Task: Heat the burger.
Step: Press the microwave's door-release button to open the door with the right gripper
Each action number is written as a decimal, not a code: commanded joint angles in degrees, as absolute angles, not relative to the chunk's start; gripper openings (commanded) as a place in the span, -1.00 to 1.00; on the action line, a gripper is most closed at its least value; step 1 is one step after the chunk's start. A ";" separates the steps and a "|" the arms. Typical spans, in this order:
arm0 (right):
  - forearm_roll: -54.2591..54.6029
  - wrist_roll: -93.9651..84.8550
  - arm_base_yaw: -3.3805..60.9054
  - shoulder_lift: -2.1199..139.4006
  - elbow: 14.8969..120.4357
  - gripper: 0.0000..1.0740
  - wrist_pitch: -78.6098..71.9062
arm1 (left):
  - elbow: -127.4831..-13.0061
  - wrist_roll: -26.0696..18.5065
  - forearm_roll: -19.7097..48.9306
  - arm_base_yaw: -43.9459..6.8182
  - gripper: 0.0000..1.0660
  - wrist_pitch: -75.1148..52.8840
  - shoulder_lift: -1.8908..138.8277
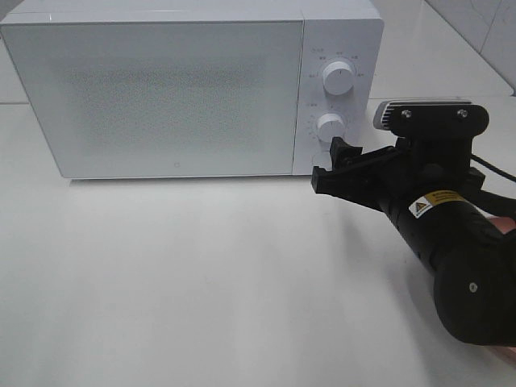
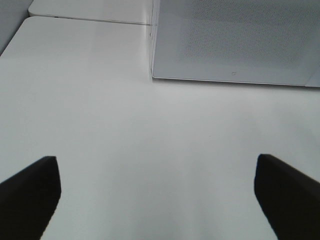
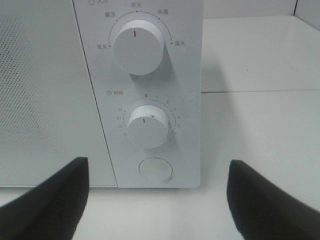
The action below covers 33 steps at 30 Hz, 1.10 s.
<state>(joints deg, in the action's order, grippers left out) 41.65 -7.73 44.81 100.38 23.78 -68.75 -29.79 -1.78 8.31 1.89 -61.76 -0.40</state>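
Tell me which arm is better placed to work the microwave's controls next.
Right. Its open tool faces the timer knob and round button up close; the left tool hangs back over the table near the far edge of the door.

The right arm (image 1: 451, 242) is black, fat and round. It has a yellow sticker (image 1: 442, 196) and a white triangle sticker (image 1: 418, 208). A grey camera box (image 1: 423, 106) sits on a black plate with two shiny screws (image 1: 405, 114). A thin black cable (image 1: 498, 171) runs beside it. The right gripper (image 1: 329, 164) and the left gripper (image 2: 156, 165) are black too.
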 commanded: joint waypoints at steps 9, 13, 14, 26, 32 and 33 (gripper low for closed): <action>41.77 25.04 45.03 100.27 24.29 0.02 -67.84 | -29.56 -1.66 8.54 1.78 0.83 -61.13 -1.15; 41.54 41.02 45.03 100.27 24.29 -0.20 -67.84 | -29.56 -1.66 8.54 1.78 0.83 -61.13 -1.15; 41.54 47.56 45.03 100.27 24.29 -0.30 -67.84 | -29.56 -1.66 8.54 1.78 0.83 -61.13 -1.15; 41.48 69.04 45.03 100.27 24.29 -0.85 -64.11 | -29.56 -1.66 8.54 1.78 0.83 -61.13 -1.15; 41.48 75.06 45.03 100.27 24.29 -1.00 -57.64 | -29.56 -1.66 8.54 1.78 0.83 -61.13 -1.15; 41.48 75.06 45.03 100.27 24.29 -1.00 -56.95 | -29.56 -1.66 8.54 1.78 0.83 -61.13 -1.15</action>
<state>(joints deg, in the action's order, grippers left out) 41.65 74.48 44.81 100.38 23.78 -57.64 -29.79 -1.78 8.31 1.89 -61.76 -0.40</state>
